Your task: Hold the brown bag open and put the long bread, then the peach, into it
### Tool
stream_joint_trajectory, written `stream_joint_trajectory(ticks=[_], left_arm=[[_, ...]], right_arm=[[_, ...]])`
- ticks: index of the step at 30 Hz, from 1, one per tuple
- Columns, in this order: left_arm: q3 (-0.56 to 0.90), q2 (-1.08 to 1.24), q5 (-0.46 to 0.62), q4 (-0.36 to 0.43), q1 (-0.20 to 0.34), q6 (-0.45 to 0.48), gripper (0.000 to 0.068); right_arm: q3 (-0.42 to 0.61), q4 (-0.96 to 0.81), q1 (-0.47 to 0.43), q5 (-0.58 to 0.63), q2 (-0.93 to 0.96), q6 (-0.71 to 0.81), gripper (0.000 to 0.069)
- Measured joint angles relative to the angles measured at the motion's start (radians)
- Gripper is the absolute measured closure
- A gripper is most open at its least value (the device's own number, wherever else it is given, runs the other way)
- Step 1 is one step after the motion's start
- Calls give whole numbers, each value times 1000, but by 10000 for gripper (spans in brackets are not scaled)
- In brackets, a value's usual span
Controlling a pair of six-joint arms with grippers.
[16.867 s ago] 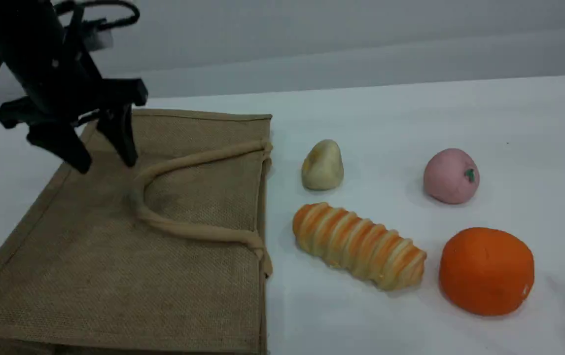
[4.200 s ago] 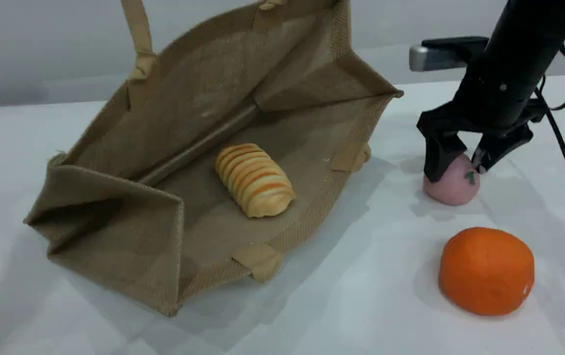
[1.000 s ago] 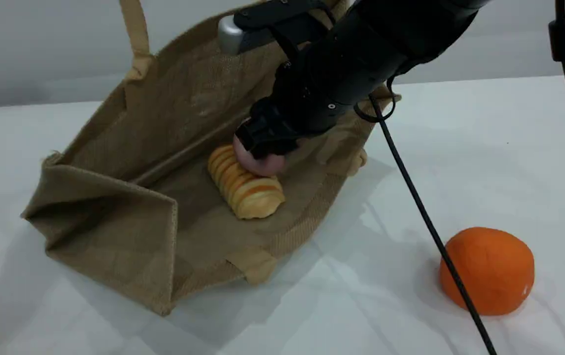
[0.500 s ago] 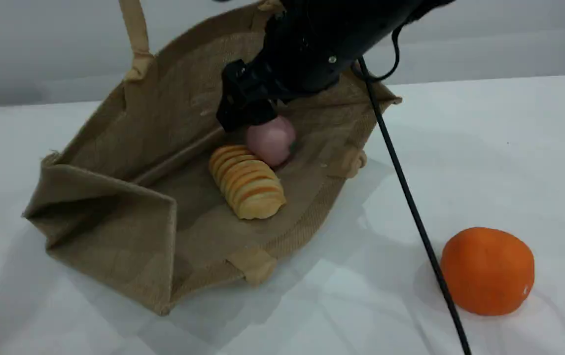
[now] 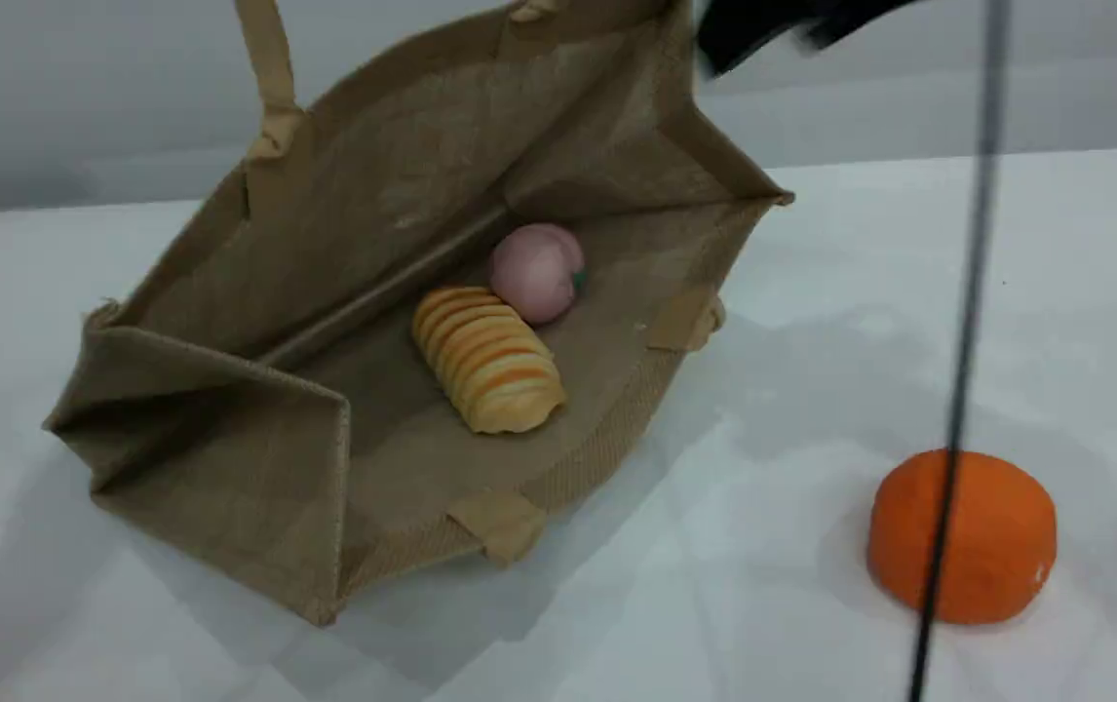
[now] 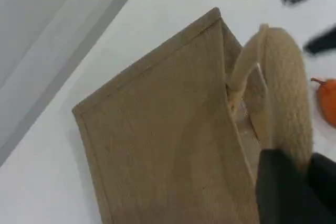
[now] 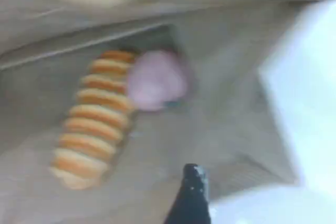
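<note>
- Two things lie inside the brown bag [image 5: 227, 419], below and ahead of my right gripper [image 6: 312, 14]. The long bread [image 5: 488, 359] rests on the bag's lower wall, and the peach [image 5: 536, 271] touches the bread's far end, deeper in.
- With both in the bag, I judge the loading done. What remains is to get clear without upsetting it.
- My left gripper [image 6: 298, 182] is clamped on the beige handle [image 6: 283, 93], which runs down from it and props the mouth open.
- My right gripper's jaws are spread wide with nothing between them, up above the bag's far rim.
- One risk sits under my left gripper. If I drop or swing the handle sharply, the raised wall could flop and tilt the bag. The peach is round and loose, so it might then roll toward the mouth and out onto the table [image 5: 812, 292].
- Another risk trails from my right arm. Its cable [image 5: 958, 390] hangs in front of the orange fruit [image 5: 963, 536] and could catch on the fruit or the bag's rim as I move.
- Much is hard to read. The scene view shows my right arm only as a dark smear at the top edge, and my left arm not at all.
- My right wrist view is blurred and shows a single fingertip [image 7: 191, 192].
- I cannot tell how much of the handle my left pads cover.
</note>
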Motion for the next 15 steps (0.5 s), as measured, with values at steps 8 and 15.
stream_joint_trajectory(ticks=[8, 15], left_arm=[[0, 0, 1, -4, 0, 0, 598], [0, 0, 0, -7, 0, 11, 550]], right_arm=[[0, -233, -165, 51, -177, 261, 115], [0, -253, -205, 68, -237, 300, 117]])
